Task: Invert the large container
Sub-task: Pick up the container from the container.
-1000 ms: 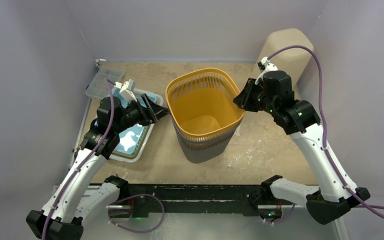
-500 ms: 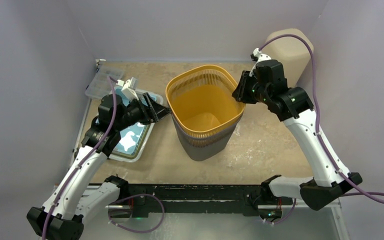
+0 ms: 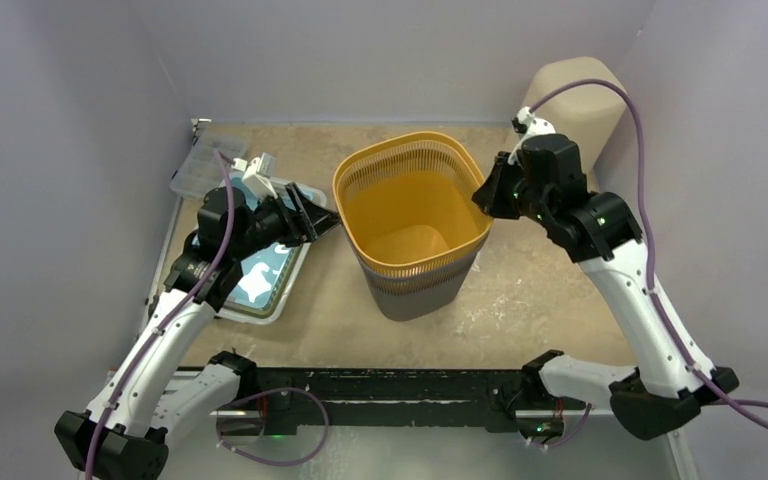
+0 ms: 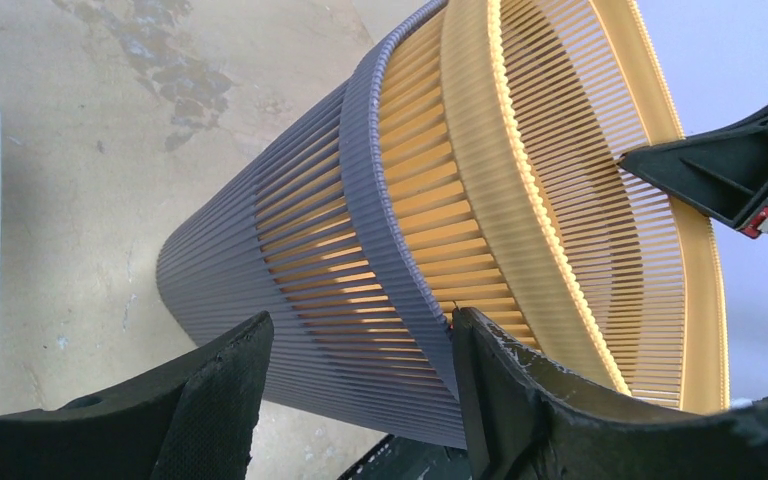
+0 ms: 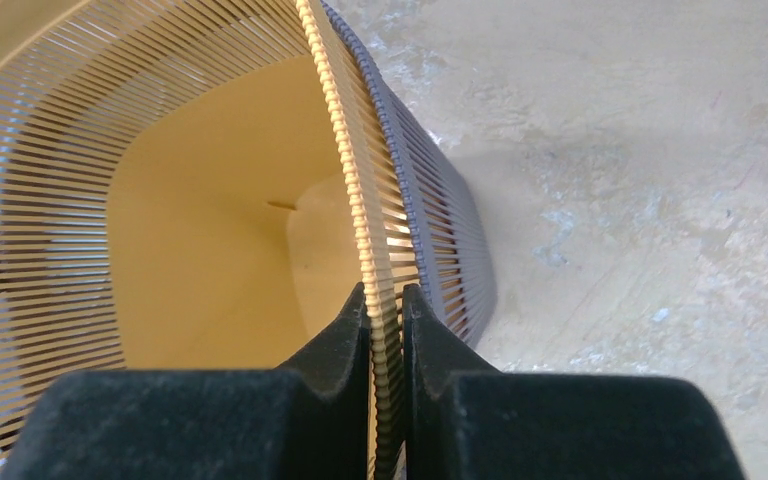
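Note:
The large container is a yellow slatted basket [image 3: 412,215] nested inside a grey slatted one [image 3: 415,295], standing upright mid-table with its mouth up. My right gripper [image 3: 487,190] is shut on the yellow rim at its right side; the right wrist view shows the rim [image 5: 385,300] pinched between both fingers. My left gripper [image 3: 322,222] is open beside the basket's left side, just below the rim. In the left wrist view its fingers [image 4: 500,390] straddle the grey wall [image 4: 290,300] without closing on it.
A white tray with a blue-and-white item [image 3: 265,275] lies left of the basket, under my left arm. A clear plastic box [image 3: 200,170] sits at the back left. A beige container [image 3: 580,95] stands at the back right corner.
My right gripper, holding the rim, rose and shifted left, then came back right and down a little; the basket rocked slightly. The left arm has barely moved.

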{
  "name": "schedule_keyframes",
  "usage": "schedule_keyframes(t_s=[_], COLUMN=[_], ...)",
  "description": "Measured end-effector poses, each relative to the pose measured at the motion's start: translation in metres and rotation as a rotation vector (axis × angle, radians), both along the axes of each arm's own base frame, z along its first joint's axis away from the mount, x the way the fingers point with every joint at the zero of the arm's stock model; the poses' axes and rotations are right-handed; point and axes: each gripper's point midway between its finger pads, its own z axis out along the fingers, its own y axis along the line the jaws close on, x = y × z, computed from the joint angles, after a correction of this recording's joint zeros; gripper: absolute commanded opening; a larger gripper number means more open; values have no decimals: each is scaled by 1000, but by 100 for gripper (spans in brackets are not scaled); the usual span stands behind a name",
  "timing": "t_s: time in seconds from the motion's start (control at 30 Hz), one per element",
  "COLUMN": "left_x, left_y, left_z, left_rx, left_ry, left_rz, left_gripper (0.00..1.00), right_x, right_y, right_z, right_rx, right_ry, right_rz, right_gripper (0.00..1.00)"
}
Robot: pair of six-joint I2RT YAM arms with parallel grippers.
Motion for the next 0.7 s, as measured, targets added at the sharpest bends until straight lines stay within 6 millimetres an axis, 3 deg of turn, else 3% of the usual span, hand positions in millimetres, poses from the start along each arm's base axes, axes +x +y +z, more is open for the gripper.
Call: schedule_keyframes(t_s=[0.2,0.7], left_x=[-4,-6], left_y=[-4,-6], left_z=[-1,-1], left_rx=[-3,-6], left_ry=[6,9], left_rz=[-27,-38], left_gripper=[64,66], right_x=[-22,-30], right_y=[-9,-10], right_z=[13,21], right_rx=[91,171], right_ry=[-26,-45], right_rz=[-45,-76], right_gripper=[0,0])
